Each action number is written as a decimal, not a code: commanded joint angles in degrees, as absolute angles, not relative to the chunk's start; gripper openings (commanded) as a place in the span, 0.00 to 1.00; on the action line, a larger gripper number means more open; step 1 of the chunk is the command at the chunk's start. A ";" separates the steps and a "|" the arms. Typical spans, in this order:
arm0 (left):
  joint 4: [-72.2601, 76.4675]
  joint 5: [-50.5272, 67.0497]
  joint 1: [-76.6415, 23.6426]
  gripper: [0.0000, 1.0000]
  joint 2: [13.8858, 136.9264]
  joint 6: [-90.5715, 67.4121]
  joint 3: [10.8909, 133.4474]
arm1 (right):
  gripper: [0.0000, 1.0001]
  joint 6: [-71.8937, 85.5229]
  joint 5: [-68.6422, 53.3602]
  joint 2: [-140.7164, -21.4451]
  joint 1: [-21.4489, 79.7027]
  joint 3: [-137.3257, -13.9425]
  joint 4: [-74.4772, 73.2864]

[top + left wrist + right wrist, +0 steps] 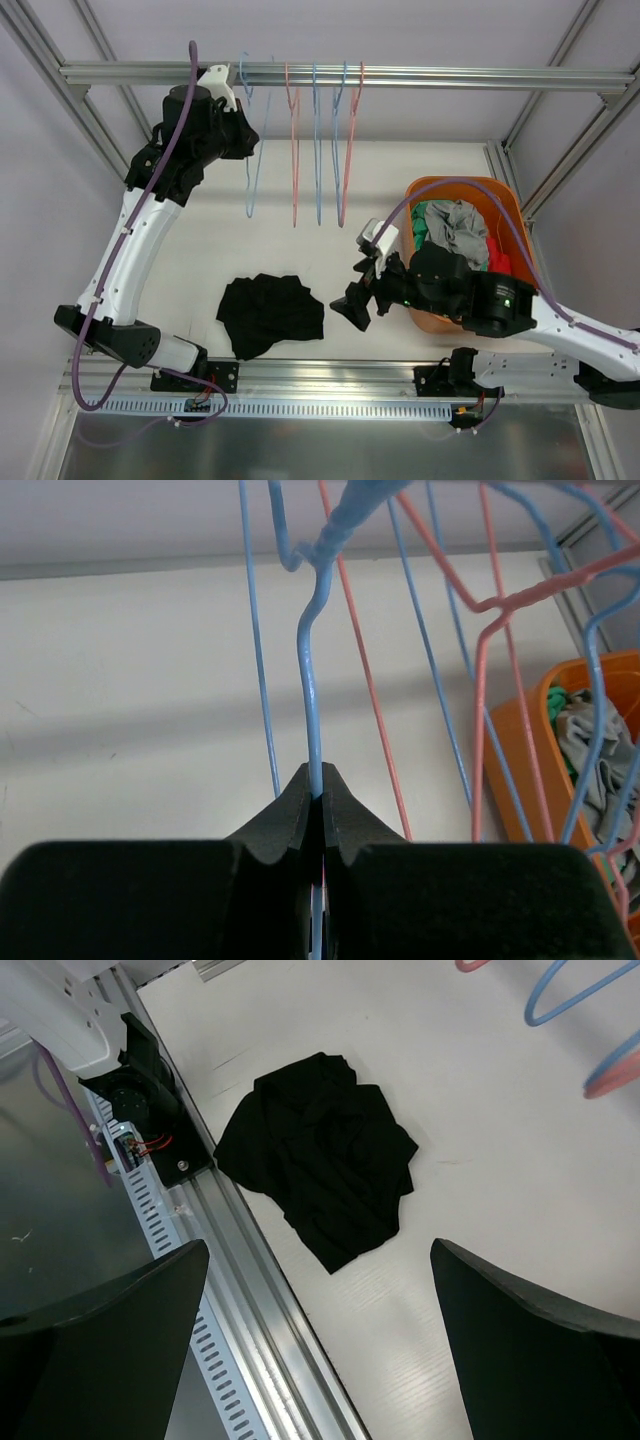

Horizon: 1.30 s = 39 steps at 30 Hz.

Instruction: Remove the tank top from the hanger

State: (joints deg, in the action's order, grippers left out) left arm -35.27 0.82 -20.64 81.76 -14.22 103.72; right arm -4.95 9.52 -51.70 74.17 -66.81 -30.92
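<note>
On white bench, near front edge: tank top, black, crumpled, lying free. Rear rail, alum.: blue hanger w/ left hand clenched on its wire; more hangers, pink & blue, bare. Right hand released, above bench just right of tank top. Orange basket w/ clothes, right side. Pale panel walls.
</note>
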 commanded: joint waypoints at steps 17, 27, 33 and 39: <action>-33.83 -7.54 -20.74 0.98 69.98 -14.50 93.18 | 0.99 -8.35 4.39 -74.61 78.22 -71.27 -21.09; -36.21 -29.42 -20.65 0.99 34.16 -17.84 71.56 | 1.00 -14.32 2.64 -92.07 79.10 -80.22 -20.74; -36.12 -32.33 -20.65 0.99 19.18 -18.11 60.83 | 0.99 -16.88 6.32 -104.92 78.49 -88.84 -22.14; -36.04 -32.00 -20.66 0.99 13.62 -15.56 52.57 | 1.00 -16.96 6.85 -116.88 75.76 -94.39 -25.04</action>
State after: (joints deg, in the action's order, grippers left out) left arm -36.75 -30.98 -20.64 13.63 -16.99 54.92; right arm -15.66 5.15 -114.45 77.25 -91.64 -22.52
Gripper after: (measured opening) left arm 0.986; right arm 0.993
